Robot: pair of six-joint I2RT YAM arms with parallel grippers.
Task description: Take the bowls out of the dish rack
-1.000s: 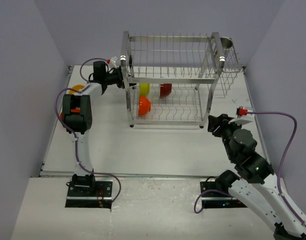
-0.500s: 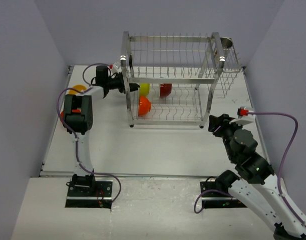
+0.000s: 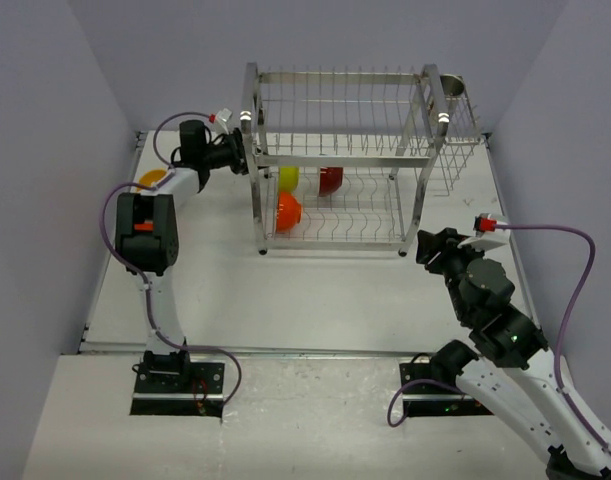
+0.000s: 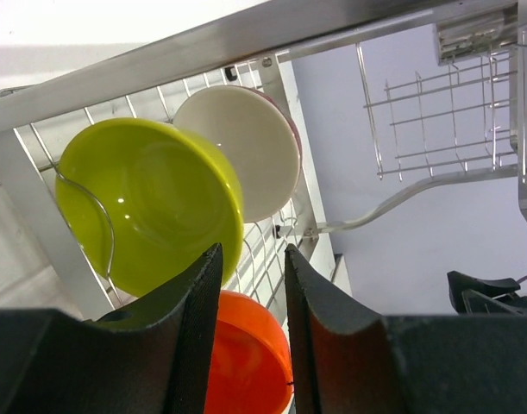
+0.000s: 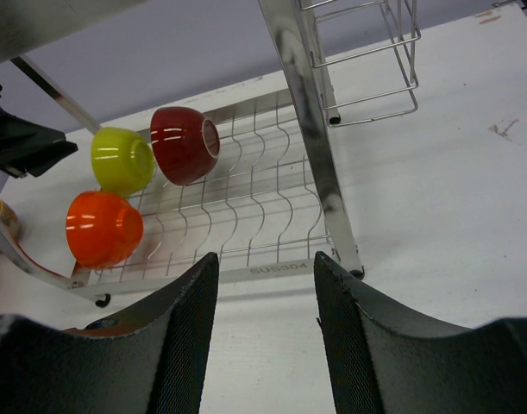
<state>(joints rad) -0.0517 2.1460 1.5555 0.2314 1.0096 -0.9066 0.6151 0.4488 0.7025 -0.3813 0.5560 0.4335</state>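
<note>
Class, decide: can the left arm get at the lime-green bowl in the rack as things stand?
Probably yes: the open left gripper points at the lime-green bowl in the dish rack, though a thin wire crosses the bowl.

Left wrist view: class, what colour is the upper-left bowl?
Lime-green bowl; the left wrist view shows it best.

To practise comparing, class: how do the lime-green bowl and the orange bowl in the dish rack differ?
Colour: the lime-green bowl is yellow-green, the orange bowl bright orange. Place: the lime-green bowl sits farther back, next to the dark red bowl; the orange bowl stands nearer the front. Both rest on edge in the lower tier of the dish rack.
</note>
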